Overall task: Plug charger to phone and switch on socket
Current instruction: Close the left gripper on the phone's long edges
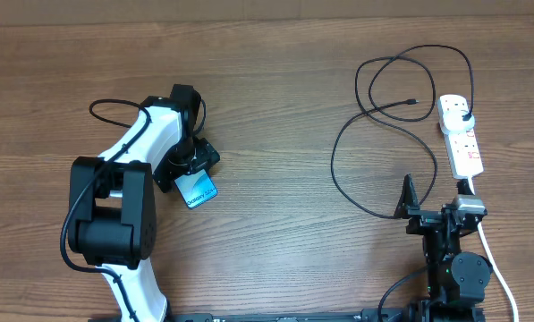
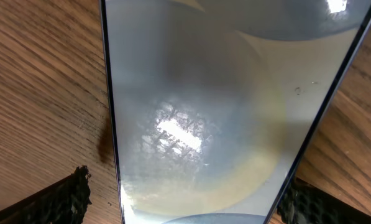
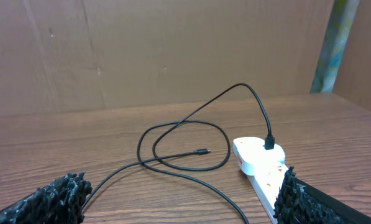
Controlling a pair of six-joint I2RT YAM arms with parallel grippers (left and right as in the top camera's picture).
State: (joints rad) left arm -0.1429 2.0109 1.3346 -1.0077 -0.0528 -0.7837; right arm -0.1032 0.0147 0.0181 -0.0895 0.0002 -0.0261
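While left tool [image 2: 186, 194] straddles phone [image 2: 216, 112], wide, and right tool [image 3: 185, 196] gapes empty, charger tip [image 1: 413, 103] lies far upper right; unclamped phone may skid.

1. A brown wooden tabletop [image 1: 275, 259] fills the overhead view, its grain running left to right in darker and lighter streaks.
2. Along its far edge, at the very top of that view, lies a paler tan band [image 1: 249, 7].
3. In the right wrist view a plain brown board [image 3: 173, 50], much like cardboard, stands upright behind the tabletop as a wall.
4. A faint vertical crease [image 3: 92, 56] runs down the board.
5. Past the board's right edge shows a blurred greenish-blue strip [image 3: 334, 43]; what it is cannot be told.
6. The light is soft and even, with only faint shadows.
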